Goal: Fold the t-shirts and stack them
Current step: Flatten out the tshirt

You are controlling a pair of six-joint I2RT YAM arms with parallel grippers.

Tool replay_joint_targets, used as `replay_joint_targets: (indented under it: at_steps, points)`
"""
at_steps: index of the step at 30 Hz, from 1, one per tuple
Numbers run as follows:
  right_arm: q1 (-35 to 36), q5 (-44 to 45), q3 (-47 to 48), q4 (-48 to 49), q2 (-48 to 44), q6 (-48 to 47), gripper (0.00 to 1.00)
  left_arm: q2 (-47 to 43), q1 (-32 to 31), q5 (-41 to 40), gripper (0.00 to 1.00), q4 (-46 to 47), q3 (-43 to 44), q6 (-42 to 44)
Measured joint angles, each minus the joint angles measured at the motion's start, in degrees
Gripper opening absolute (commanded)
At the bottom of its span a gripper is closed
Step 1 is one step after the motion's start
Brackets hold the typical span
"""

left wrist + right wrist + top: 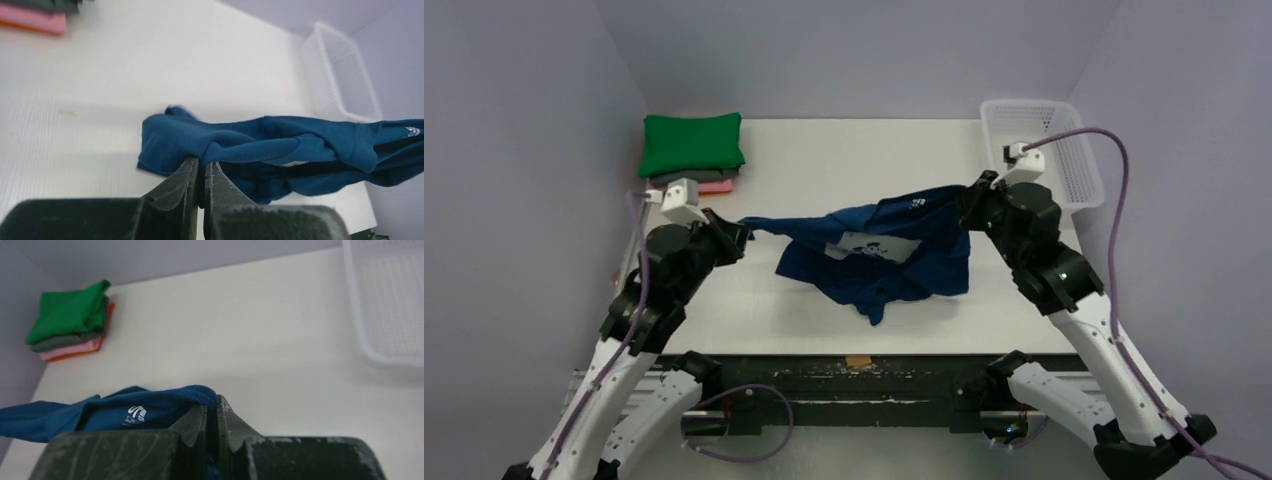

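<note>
Navy t-shirt (879, 262), soft, light and limp, slung across mid-table (844, 150) between left gripper (201, 164) and right gripper (216, 405), each clamped on a bunched edge; flat hem corners would likely give a better hold

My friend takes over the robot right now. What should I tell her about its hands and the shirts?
The left gripper is shut on one end of the blue shirt.
The right gripper is shut on the other end, near the neck label.
The shirt hangs crumpled between them over the table.
Done: the green shirt, grey shirt and pink shirt lie folded in a stack at the far left corner.
Left: spread the blue shirt flat, fold it and put it on the stack.
</note>
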Motion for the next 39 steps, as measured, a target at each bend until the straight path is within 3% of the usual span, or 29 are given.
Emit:
replay_joint_targets:
  at_steps: [6, 12, 20, 24, 28, 30, 33, 34, 35, 37, 39]
  points:
    - [0.0, -10.1, 11.7, -2.3, -8.5, -3.1, 0.0, -13.0, 0.0, 3.0, 0.0, -5.0, 13.0, 3.5]
    - [0.1, -21.2, 25.6, -7.0, -10.1, -4.7, 0.0, -21.4, 0.0, 6.9, 0.0, -8.2, 20.9, 4.4]
    - [0.1, -24.9, 37.0, -10.7, -9.8, -6.3, 0.0, -22.6, 0.0, 8.3, 0.0, -12.1, 30.2, 4.9]
    - [0.2, -20.6, 37.7, -10.7, -6.9, -7.4, 0.0, -19.1, 0.0, 6.0, 0.0, -12.4, 31.3, 5.8]
    - [0.3, -10.2, 33.8, -7.9, -0.6, -8.7, 0.0, -9.9, 0.0, -1.2, 0.0, -11.1, 29.7, 6.5]
    - [-0.5, -4.3, 30.4, -5.6, 4.5, -9.4, 0.0, -1.1, 0.1, -7.0, 0.0, -10.2, 29.6, 7.3]
    - [-5.4, -1.7, 27.6, -2.0, 15.6, -9.8, 0.0, 18.8, 2.6, -12.5, 0.0, -9.6, 33.8, 8.3]
    - [-7.4, -2.0, 27.1, -0.4, 20.5, -9.7, 0.0, 24.7, 3.5, -12.9, 0.03, -9.4, 35.8, 8.4]
    - [-9.3, -2.3, 26.8, 1.4, 25.5, -9.7, 0.06, 33.8, 4.9, -13.2, 0.14, -8.7, 39.2, 8.7]
    - [-12.1, -3.0, 26.1, 4.2, 34.9, -9.2, 0.38, 47.1, 6.5, -13.2, 0.51, -7.5, 43.4, 9.4]
    - [-14.1, -3.7, 26.1, 6.4, 44.9, -8.1, 0.52, 59.5, 7.3, -13.0, 0.84, -8.0, 47.8, 10.7]
